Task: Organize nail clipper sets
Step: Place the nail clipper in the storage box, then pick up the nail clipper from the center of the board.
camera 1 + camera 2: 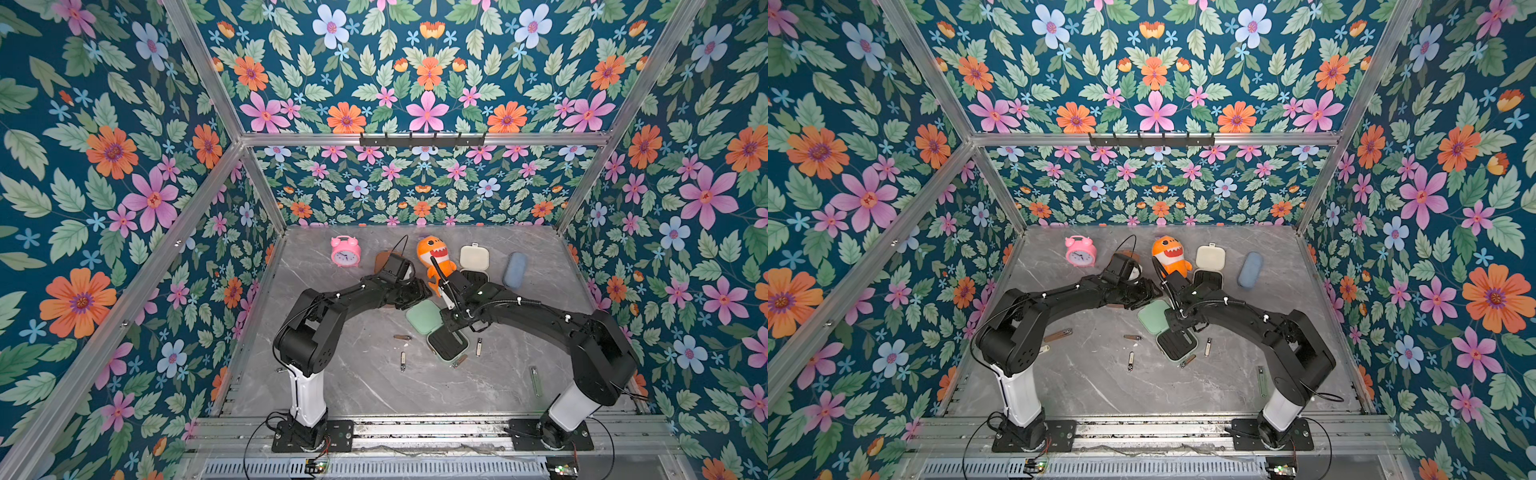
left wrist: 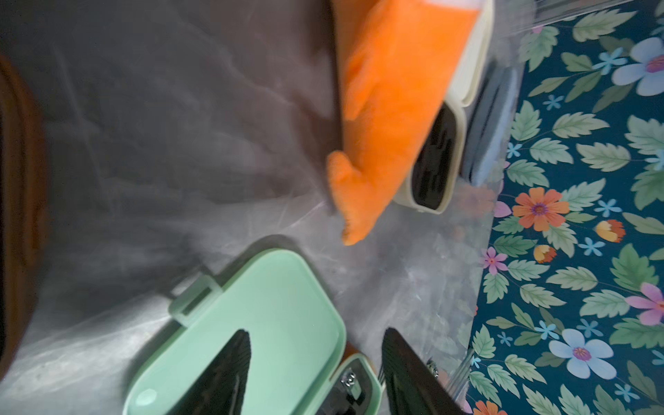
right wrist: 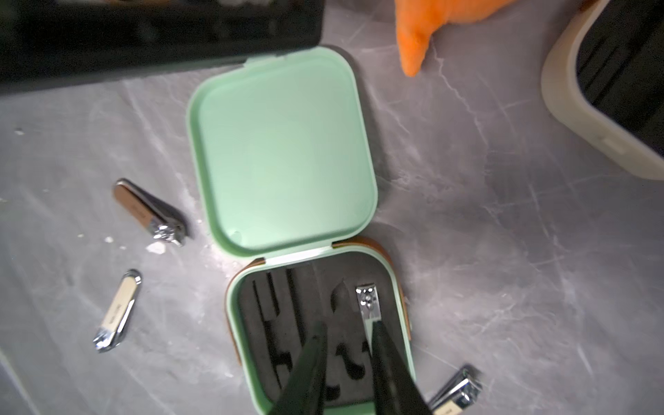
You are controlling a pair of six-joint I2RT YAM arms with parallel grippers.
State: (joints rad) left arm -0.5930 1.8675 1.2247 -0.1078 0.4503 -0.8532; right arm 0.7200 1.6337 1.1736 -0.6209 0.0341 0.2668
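Note:
The mint green case lies open mid-table, its lid (image 3: 284,154) flat and its base (image 1: 449,345) showing a black insert. A metal clipper (image 3: 368,305) rests in that insert. My right gripper (image 3: 347,327) hovers over the insert, open, with nothing between its fingers; one fingertip sits right beside the clipper. My left gripper (image 2: 315,337) is open above the mint lid's (image 2: 251,316) edge. The cream case (image 1: 473,258) stands open at the back. The brown case (image 1: 383,259) is mostly hidden behind the left arm. Several loose clippers lie around: (image 1: 402,360), (image 1: 478,347), (image 3: 151,213).
A pink alarm clock (image 1: 345,251), an orange shark plush (image 1: 434,257) and a blue-grey pouch (image 1: 515,270) stand along the back. A thin tool (image 1: 535,380) lies near the right arm's base. Floral walls close in three sides.

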